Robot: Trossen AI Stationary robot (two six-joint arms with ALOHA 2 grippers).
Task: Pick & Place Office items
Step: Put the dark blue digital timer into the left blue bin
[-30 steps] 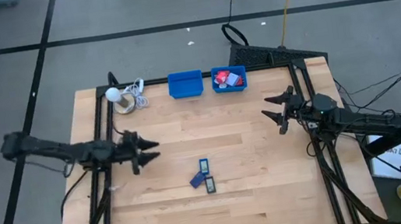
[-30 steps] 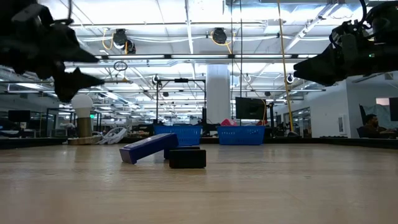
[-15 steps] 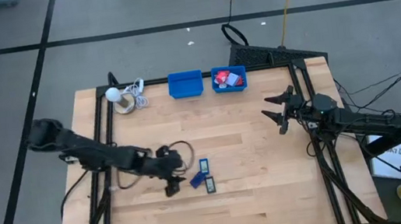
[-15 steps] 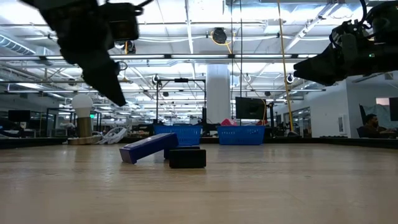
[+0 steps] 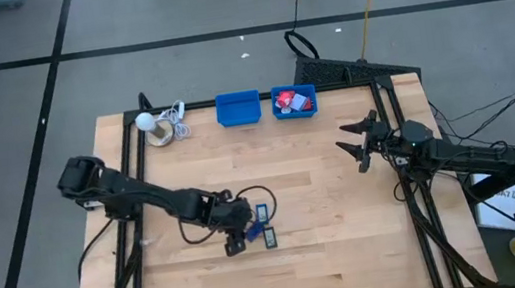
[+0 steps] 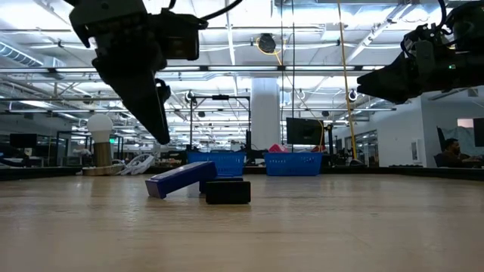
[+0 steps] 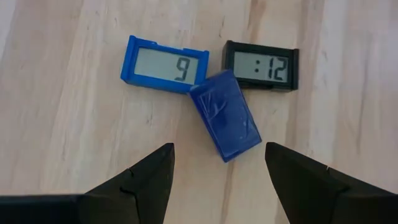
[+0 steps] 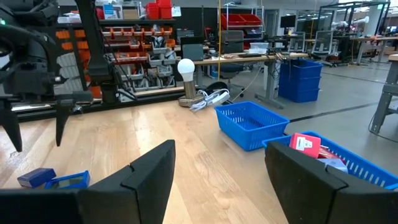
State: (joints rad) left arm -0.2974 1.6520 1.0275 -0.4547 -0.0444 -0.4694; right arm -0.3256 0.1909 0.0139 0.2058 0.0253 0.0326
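Three small office items lie together at the table's middle: a blue clock (image 7: 165, 64) with a display, a black clock (image 7: 261, 65) beside it, and a dark blue block (image 7: 225, 123). The block has one end on the wood and leans with the other on the blue clock's corner (image 6: 180, 179). My left gripper (image 7: 217, 180) hangs open above them, slanting down, fingers either side of the block and clear of it (image 5: 239, 238). My right gripper (image 5: 359, 145) waits open and level at the table's right side, holding nothing.
Two blue bins stand at the far edge: an empty one (image 5: 238, 108) and one (image 5: 293, 102) holding red and pale pieces. A lamp with a white bulb and a coiled cord (image 5: 159, 123) sits at the far left. Bare wood surrounds the three items.
My left arm has swung from the table's left side toward the middle and tipped from level to slanting down, ending over the three items. Its fingers have stayed apart. The items have not moved.
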